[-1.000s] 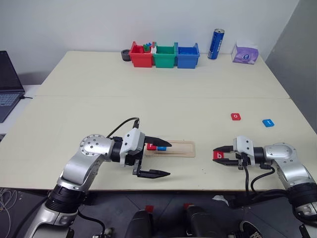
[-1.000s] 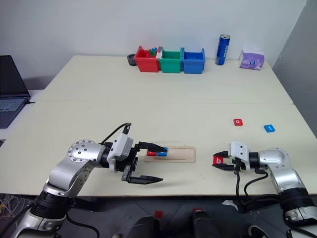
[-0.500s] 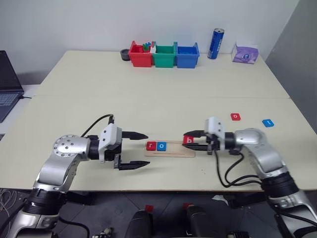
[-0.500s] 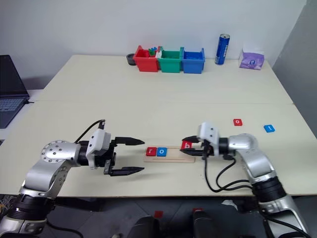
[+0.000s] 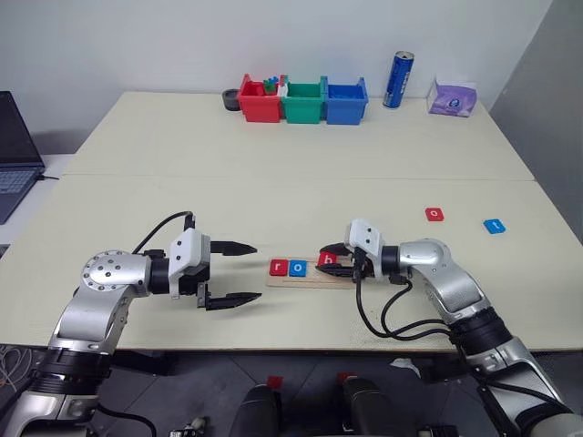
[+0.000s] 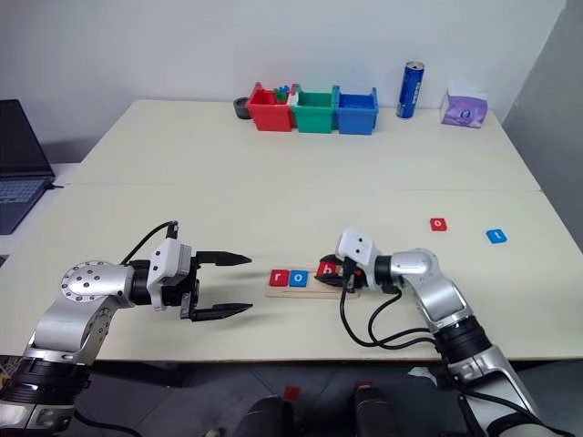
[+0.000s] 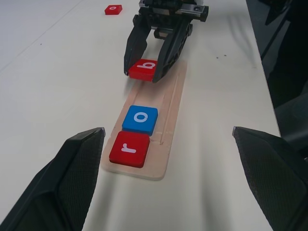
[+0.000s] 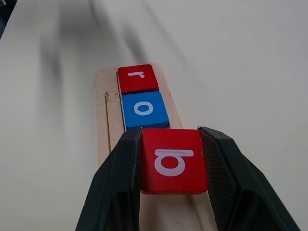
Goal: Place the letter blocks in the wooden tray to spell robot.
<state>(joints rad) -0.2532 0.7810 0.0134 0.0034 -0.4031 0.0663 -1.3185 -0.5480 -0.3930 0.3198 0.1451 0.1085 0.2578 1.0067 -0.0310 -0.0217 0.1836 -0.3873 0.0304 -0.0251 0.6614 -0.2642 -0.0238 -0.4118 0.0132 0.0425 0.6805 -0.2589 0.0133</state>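
The wooden tray [image 5: 310,280] lies near the table's front edge. A red "r" block [image 5: 278,268] and a blue "o" block [image 5: 297,268] sit side by side at its left end. My right gripper [image 5: 330,259] is shut on a red "b" block [image 8: 173,160], holding it low over the tray just right of the "o", with a small gap between them. I cannot tell whether the "b" touches the wood. My left gripper [image 5: 257,271] stands open and empty, left of the tray. A red "o" block [image 5: 434,215] and a blue "t" block [image 5: 493,226] lie loose at the right.
Red [image 5: 259,100], green [image 5: 302,102] and blue [image 5: 345,102] bins stand at the table's far edge, beside a blue can [image 5: 397,80] and a purple tissue pack [image 5: 451,97]. A laptop [image 5: 14,155] sits off the far left.
My right gripper carried the "b" block leftward from the front right of the table to over the tray. My left gripper drew back to the left, off the tray.
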